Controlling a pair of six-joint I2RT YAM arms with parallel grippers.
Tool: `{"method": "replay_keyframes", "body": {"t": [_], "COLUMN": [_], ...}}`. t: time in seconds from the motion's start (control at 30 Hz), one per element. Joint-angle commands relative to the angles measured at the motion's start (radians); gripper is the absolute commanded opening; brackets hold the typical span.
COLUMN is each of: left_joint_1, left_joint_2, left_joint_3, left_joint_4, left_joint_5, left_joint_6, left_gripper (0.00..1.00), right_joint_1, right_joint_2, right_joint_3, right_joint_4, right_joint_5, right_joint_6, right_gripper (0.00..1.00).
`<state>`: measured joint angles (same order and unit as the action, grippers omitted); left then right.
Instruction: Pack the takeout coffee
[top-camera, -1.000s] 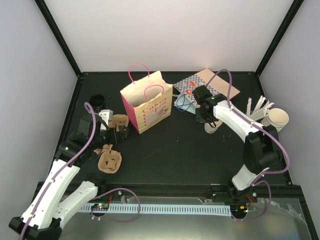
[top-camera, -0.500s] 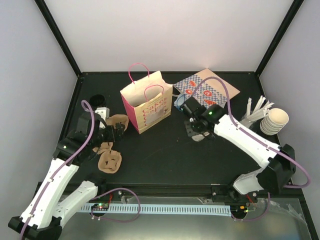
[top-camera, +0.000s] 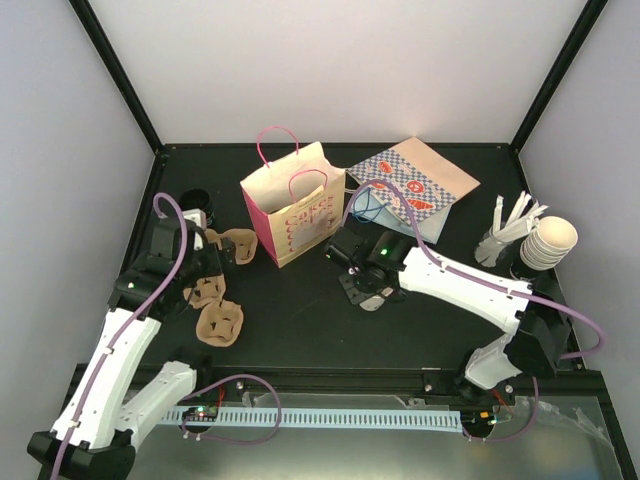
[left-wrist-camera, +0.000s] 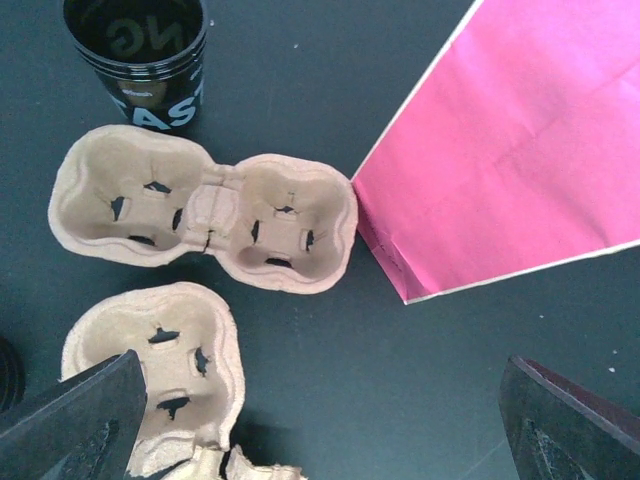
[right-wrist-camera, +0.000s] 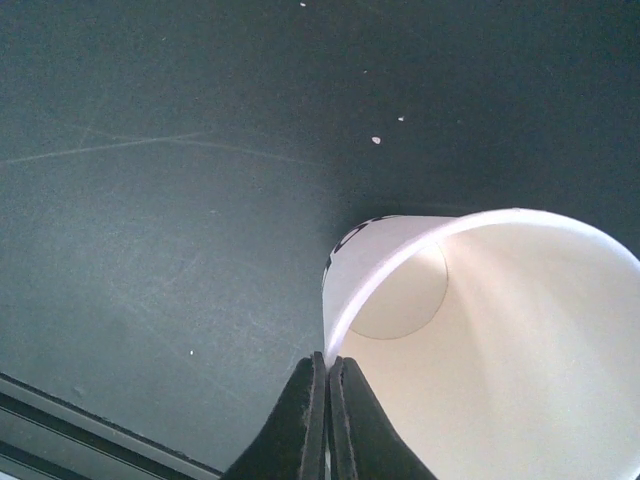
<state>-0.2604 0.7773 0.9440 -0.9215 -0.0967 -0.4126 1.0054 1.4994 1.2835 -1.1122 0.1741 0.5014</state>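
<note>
The black table (top-camera: 300, 345) carries everything. On it, the left arm reaches toward the left edge. Its left gripper (left-wrist-camera: 325, 360) hangs released over the pulp carriers, jaws spread wide with nothing between them. The right arm stretches from the right near corner to the middle of the table. Its right gripper (right-wrist-camera: 327, 362) is clenched on the rim of the takeout coffee cup.

The pink bag (top-camera: 298, 212) stands upright and open toward the far edge, left of centre, pink handles up. In the left wrist view its pink side (left-wrist-camera: 520, 150) fills the upper right. A flat paper bag (top-camera: 425, 185) with blue checks and red marks lies just right of it, toward the far edge.

Two moulded pulp cup carriers lie near the left edge:
- The first carrier (left-wrist-camera: 205, 220) is just beside the pink bag's bottom corner.
- A second carrier (left-wrist-camera: 160, 370) is nearer the front.

A stack of cream paper cups (top-camera: 550, 240) lies at the right edge beside a cluster of white sticks (top-camera: 515, 215).

The takeout coffee cup (right-wrist-camera: 480, 340) is white with dark print. It is tilted, mouth toward the wrist camera, with one wall pinched between the fingers. It sits near the table's middle, outside the pink bag and to its front right (top-camera: 374, 298). Whether it touches the table I cannot tell.

A small black cup (left-wrist-camera: 140, 55) stands behind the first carrier.
</note>
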Motion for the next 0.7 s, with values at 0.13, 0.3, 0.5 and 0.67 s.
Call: {"method": "replay_keyframes", "body": {"t": [0.13, 0.3, 0.5, 0.67], "left_joint_1": [0.083, 0.167, 0.242, 0.307], "left_joint_2": [0.012, 0.074, 0.088, 0.140], "left_joint_3": [-0.029, -0.002, 0.034, 0.070], "left_joint_4": [0.021, 0.024, 0.014, -0.013], "left_joint_5": [0.010, 0.043, 0.047, -0.132], "left_joint_6": [0.039, 0.078, 0.065, 0.071], "left_gripper": [0.99, 0.99, 0.99, 0.99], "right_joint_1": [0.028, 0.028, 0.028, 0.023], "right_joint_2": [0.010, -0.014, -0.075, -0.126], "right_joint_3": [-0.030, -0.059, -0.023, 0.018], "right_joint_4": [0.061, 0.088, 0.075, 0.050], "right_joint_5": [0.059, 0.056, 0.063, 0.090], "right_joint_6": [0.013, 0.000, -0.039, -0.074], "right_gripper": [0.17, 0.23, 0.24, 0.24]}}
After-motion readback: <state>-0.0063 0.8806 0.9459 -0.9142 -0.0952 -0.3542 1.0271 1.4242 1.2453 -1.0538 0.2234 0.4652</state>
